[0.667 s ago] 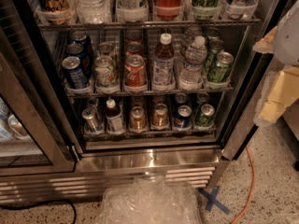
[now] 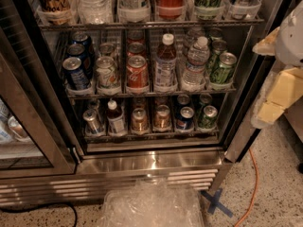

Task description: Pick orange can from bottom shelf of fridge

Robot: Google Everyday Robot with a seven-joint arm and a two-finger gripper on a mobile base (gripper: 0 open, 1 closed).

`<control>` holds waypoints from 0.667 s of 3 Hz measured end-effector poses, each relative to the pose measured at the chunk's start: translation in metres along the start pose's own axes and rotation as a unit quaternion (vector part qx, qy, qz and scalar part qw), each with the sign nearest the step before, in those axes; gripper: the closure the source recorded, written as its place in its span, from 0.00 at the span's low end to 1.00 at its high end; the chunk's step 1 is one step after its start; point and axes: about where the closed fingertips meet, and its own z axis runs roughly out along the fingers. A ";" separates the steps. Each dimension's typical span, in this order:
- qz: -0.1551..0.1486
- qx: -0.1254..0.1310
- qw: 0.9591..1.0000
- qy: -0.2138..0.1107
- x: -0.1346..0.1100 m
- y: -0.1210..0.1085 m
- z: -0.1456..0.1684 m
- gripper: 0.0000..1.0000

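The gripper [image 2: 279,91] is seen at the right edge of the view, outside the fridge [image 2: 142,163] and beside its right door frame, and it is fully open; nothing is visibly held in it. It is kept well apart from the orange can [image 2: 162,117], which stands upright at the front of the bottom shelf [image 2: 151,137], near the middle. A second can of the same kind [image 2: 139,119] is set just beside it on the left, and a blue can [image 2: 184,118] just beside it on the right, with a green can [image 2: 207,117] further right and a small white-capped bottle [image 2: 115,117] further left. The can is judged to be light to moderate in weight if full, stiff enough for a firm squeeze, yet thin-walled, smooth and probably cold, so slipping is to be expected under a weak hold. It would best be taken around the middle of its body, approached from the front, since little room is left on either side by the neighbours and the lane dividers.
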 end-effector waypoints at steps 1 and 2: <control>0.047 -0.010 0.996 -0.075 -0.013 0.006 0.003 0.00; 0.107 -0.007 0.980 -0.167 -0.028 0.013 0.004 0.00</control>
